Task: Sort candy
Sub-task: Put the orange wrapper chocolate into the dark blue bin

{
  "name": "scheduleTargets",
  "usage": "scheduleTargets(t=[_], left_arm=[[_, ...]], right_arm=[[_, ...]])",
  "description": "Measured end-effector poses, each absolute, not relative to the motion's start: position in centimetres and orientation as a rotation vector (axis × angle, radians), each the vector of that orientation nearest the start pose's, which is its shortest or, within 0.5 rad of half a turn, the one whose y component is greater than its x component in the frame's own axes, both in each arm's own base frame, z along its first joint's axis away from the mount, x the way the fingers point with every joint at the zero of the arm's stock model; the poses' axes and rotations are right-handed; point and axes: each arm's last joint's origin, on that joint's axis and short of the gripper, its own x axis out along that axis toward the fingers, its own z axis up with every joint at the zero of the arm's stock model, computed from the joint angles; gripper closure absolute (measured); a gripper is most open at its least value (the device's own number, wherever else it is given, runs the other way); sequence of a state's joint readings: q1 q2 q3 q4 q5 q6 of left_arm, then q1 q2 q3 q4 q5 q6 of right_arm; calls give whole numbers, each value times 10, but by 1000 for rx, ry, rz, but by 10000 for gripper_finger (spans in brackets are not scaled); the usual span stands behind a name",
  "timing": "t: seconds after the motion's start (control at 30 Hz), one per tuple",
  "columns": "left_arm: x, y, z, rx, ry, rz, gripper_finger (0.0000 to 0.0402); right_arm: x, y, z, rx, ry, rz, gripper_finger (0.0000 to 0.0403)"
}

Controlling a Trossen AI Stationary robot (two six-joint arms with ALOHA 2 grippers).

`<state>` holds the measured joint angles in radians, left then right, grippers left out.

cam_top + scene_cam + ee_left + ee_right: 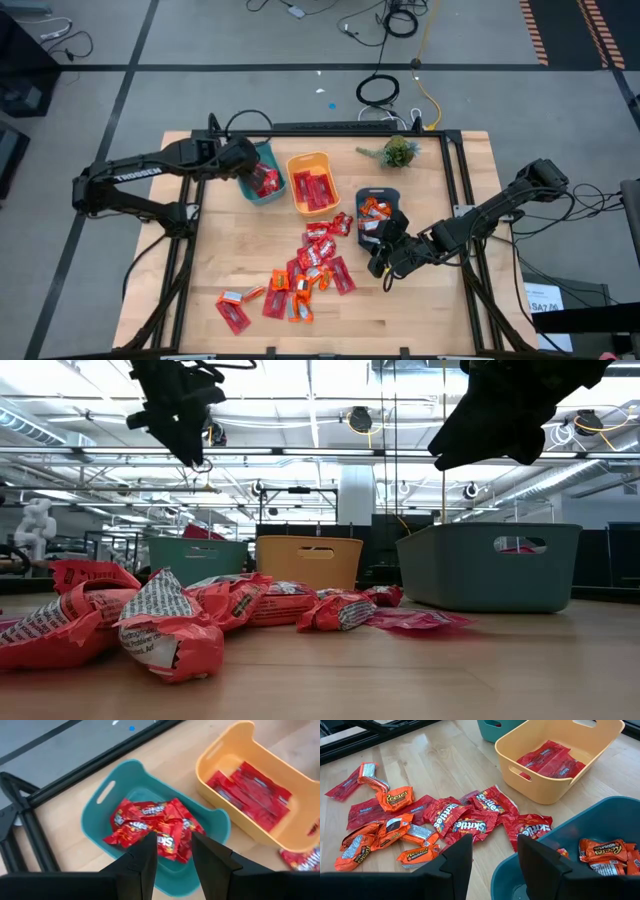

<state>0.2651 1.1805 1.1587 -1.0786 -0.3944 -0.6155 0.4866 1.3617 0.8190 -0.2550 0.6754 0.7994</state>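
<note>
Tabletop (pixel 240 260): I see pale wood from above, with a black frame around it and an arm coming in from each side.
Left arm: it reaches over the teal bin (pixel 262 176) at the back left. The left end effector (pixel 172 851) hangs above that bin with its fingers a narrow gap apart and nothing between them.
Right arm: it comes in from the right edge. The right end effector (pixel 495 856) hovers at the near rim of the dark blue-grey bin (pixel 378 212), fingers parted a little and gripping nothing.
Yellow bin (pixel 312 182): it stands between the other two bins and holds flat red packets. The right wrist camera shows its handle slot, which the top camera does not.
Candy (pixel 310 265): a loose heap lies on the tabletop in front of the bins, trailing toward the front left. More candy lies inside all three bins.
Top camera only: a small green plant (pixel 398 152) sits at the back, beside the dark bin.
Left wrist camera only: I can read Skittles print on the red bags piled in the teal bin.
Right wrist camera only: I can read orange Reese's packets in the dark bin and among the heap, and Skittles bags just beside that bin.
Low camera only: it shows the bins as upright walls behind the heap, with both arms dark overhead.
</note>
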Motion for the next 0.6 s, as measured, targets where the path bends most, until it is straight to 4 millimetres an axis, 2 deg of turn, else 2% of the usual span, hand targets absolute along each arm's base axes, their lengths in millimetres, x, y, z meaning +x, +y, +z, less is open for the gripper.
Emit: scheduleTargets(t=[0.6], left_arm=[[209, 17, 318, -390, 912, 695, 272]], right_arm=[[246, 110, 222, 329, 543, -424, 255]])
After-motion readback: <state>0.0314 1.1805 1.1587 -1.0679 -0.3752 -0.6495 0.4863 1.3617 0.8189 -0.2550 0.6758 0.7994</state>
